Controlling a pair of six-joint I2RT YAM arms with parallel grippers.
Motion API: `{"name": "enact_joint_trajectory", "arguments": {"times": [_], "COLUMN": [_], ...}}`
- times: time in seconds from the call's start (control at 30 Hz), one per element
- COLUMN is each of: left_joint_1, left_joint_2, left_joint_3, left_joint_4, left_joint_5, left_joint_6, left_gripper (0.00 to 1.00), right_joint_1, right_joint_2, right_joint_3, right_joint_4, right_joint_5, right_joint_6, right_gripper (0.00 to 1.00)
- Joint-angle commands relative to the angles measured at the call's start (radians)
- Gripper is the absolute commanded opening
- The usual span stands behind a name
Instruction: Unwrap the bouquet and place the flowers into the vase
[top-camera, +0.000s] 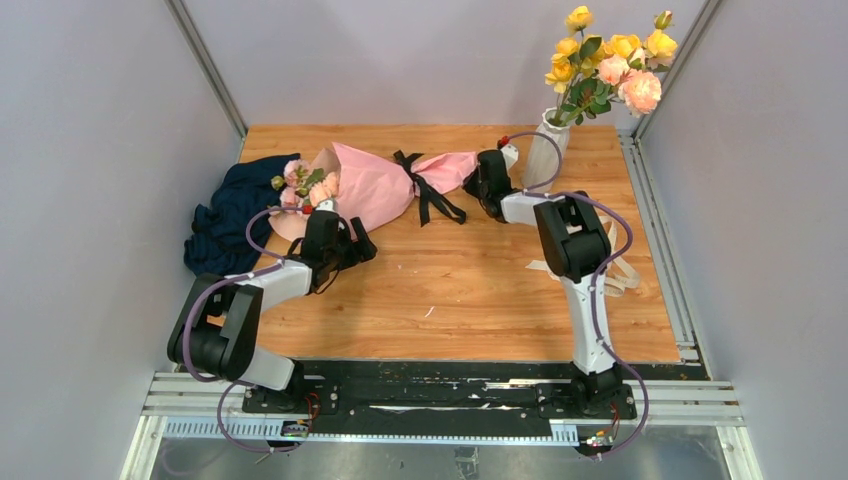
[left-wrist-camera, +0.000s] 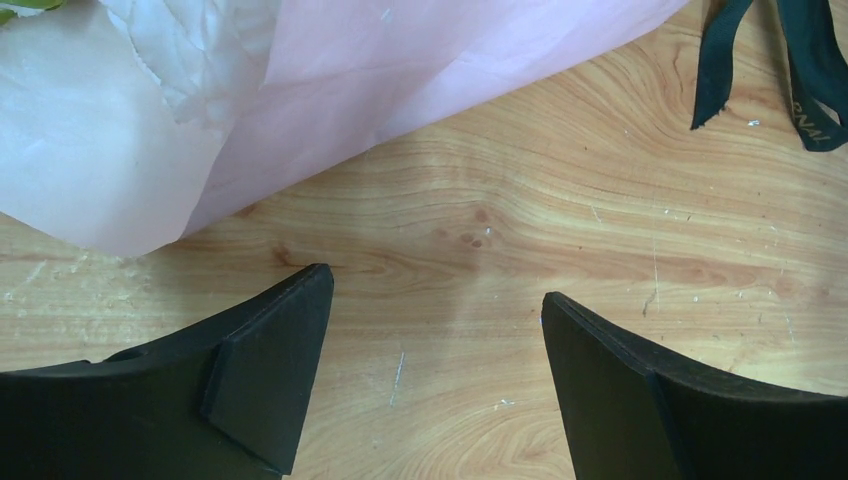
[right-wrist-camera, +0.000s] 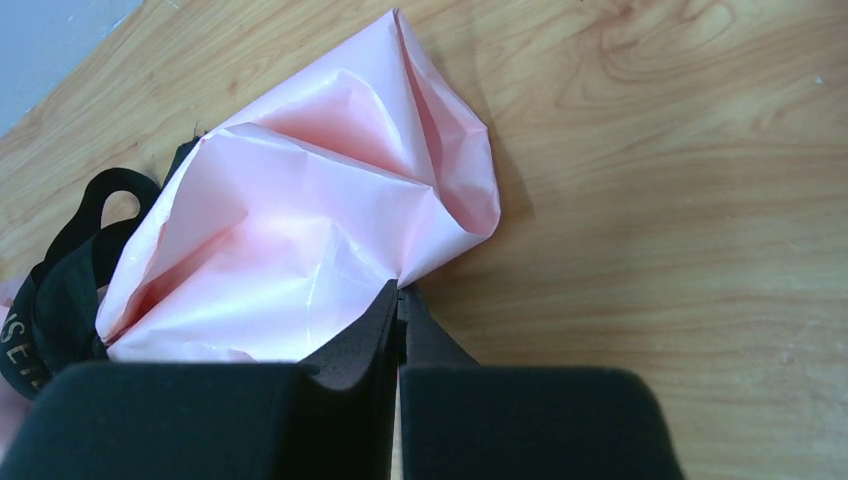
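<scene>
Soft, even overhead light is seen; faint shadows are thrown on the table (top-camera: 470, 290); a sheen is caught on the bouquet (right-wrist-camera: 300, 230).

I count one bouquet (top-camera: 375, 185), tied with one black ribbon (top-camera: 430, 196), and one vase (top-camera: 545, 150). I also see one dark blue cloth (top-camera: 230, 215), and I have two grippers, the left gripper (left-wrist-camera: 435, 290) and the right gripper (right-wrist-camera: 400, 295).

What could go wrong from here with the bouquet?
1. The right hand seems to pinch only the thin edge of the paper; pulling may tear it or slip off.
2. The ribbon is still tied, so a pull may drag the whole bouquet.
3. The vase stands close beside that hand; a swing could tip it.
</scene>
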Motion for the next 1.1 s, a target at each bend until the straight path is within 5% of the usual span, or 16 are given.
{"name": "enact_joint_trajectory", "arguments": {"times": [0.0, 0.63, 0.97, 1.07], "left_joint_1": [-0.006, 0.006, 0.006, 0.006], "left_joint_2": [-0.003, 0.216, 0.251, 0.224], "left_joint_3": [-0.018, 0.151, 0.222, 0.198], "left_joint_4": [-0.003, -0.014, -0.048, -0.046], "left_joint_5": [-0.032, -0.122, -0.074, -0.057], "left_joint_6": [0.011, 0.040, 0.065, 0.060], "left_gripper": [0.87, 0.87, 0.87, 0.87], "right_joint_1": [0.001, 0.172, 0.332, 0.330], "right_joint_2": [-0.051, -0.481, -0.733, -0.744], "right_joint_3": [-0.075, -0.776, -0.798, -0.699], "right_joint_4": [-0.022, 0.249, 0.112, 0.007], "right_joint_5": [-0.010, 0.021, 0.164, 0.215], "right_joint_6": [-0.036, -0.065, -0.175, -0.232], "right_gripper": [0.00, 0.00, 0.00, 0.28]}}
